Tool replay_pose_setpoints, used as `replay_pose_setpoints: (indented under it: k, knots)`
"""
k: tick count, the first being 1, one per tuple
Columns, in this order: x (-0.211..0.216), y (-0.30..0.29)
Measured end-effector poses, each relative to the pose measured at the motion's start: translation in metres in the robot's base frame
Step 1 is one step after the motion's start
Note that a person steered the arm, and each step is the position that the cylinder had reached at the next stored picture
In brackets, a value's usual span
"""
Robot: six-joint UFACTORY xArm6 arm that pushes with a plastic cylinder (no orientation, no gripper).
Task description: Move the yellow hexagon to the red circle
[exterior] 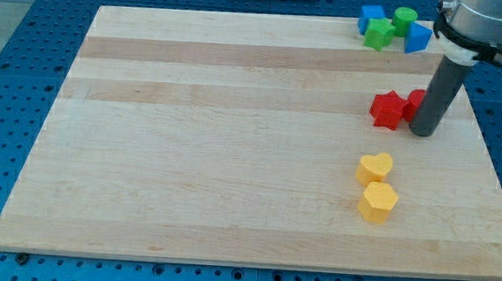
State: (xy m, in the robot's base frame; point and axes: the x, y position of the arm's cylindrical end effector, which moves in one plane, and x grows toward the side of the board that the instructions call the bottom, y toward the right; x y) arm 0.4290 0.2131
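1. A pale wooden board (pixel 233 139) lies on a blue perforated table (pixel 27 45).
2. My tip (pixel 423 132) rests on the board at the view's right; it is a plain rod with no pincer, so there are no jaws to be apart or together.
3. The tip touches a red block (pixel 416 102) that it partly hides, shape unclear, beside a red star (pixel 387 109).
4. The yellow hexagon (pixel 378 202) sits lower, just beneath a yellow heart (pixel 375 168), well apart from the tip.
5. Two blue blocks (pixel 371 18) (pixel 418 38), a green star (pixel 381 34) and a green cylinder (pixel 405 19) cluster at the top right.
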Motion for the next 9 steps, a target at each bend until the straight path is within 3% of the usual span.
replay_pose_setpoints:
  k: [2, 3, 7, 8, 9]
  knots:
    - [0.021, -0.011]
    - [0.033, -0.044]
    - [-0.019, -0.051]
    - [0.026, -0.068]
    - [0.061, -0.156]
